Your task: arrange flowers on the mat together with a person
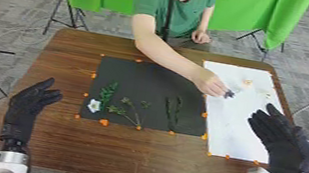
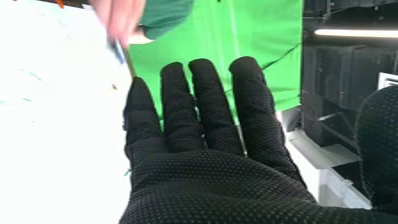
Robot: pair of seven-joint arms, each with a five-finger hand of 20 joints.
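We are hovering our left hand [image 1: 27, 103] and right hand [image 1: 280, 141], both open; a person [image 1: 209, 82] is holding a dark flower [image 1: 229, 94].

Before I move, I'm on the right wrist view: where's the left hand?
Observer: Left hand is open, to the left of the dark mat.
Operator: Anything at that mat's near left corner?
Observer: Yes, a white flower.
Operator: Person's hand is a blur here. Where exactly?
Observer: The person's hand is at the left edge of the white sheet, holding a small dark piece.
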